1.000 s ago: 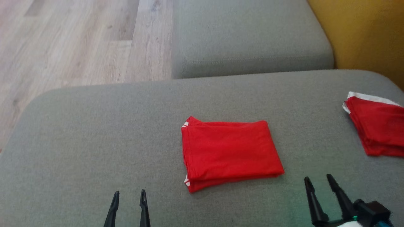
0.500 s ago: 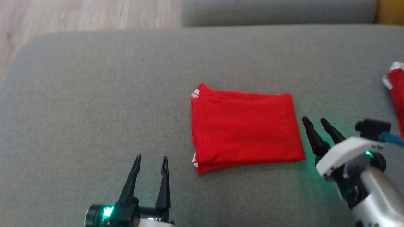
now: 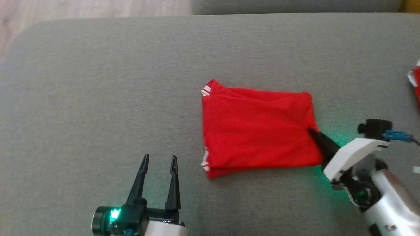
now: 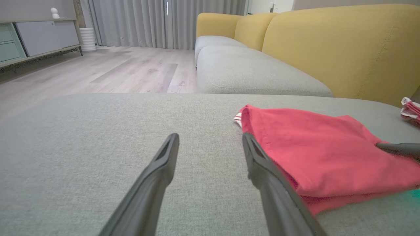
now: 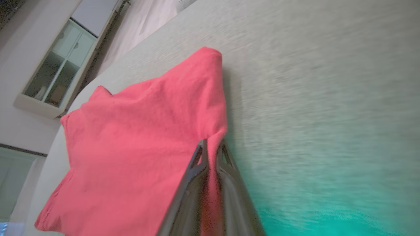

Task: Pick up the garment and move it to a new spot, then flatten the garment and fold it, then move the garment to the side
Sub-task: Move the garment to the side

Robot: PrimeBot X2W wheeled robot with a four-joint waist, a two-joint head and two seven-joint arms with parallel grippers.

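The red jersey garment (image 3: 256, 127) lies near the middle of the wide grey woven sofa cushion (image 3: 98, 98). It is folded into a compact rectangle of several layers, and small pieces of red-and-white striped trim show at its left corners. So the flattening and the folding look finished, I think. What is left is the last step, to carry the garment to the side, and this seems only at its beginning.

The right gripper (image 3: 311, 131) has its jaws pressed narrow on the right edge of the garment, with a small ridge of cloth pinched up between them. The rest of the garment rests flat on the cushion. The left gripper (image 3: 159, 158) hovers near the garment's near left corner, its jaws wide and holding nothing.

The cloth is thin, soft and matte, with gentle wrinkles. The cushion is coarse and firm-looking, with rounded edges. A second red folded cloth with a white edge (image 3: 415, 82) lies well apart, at the cushion's right side.
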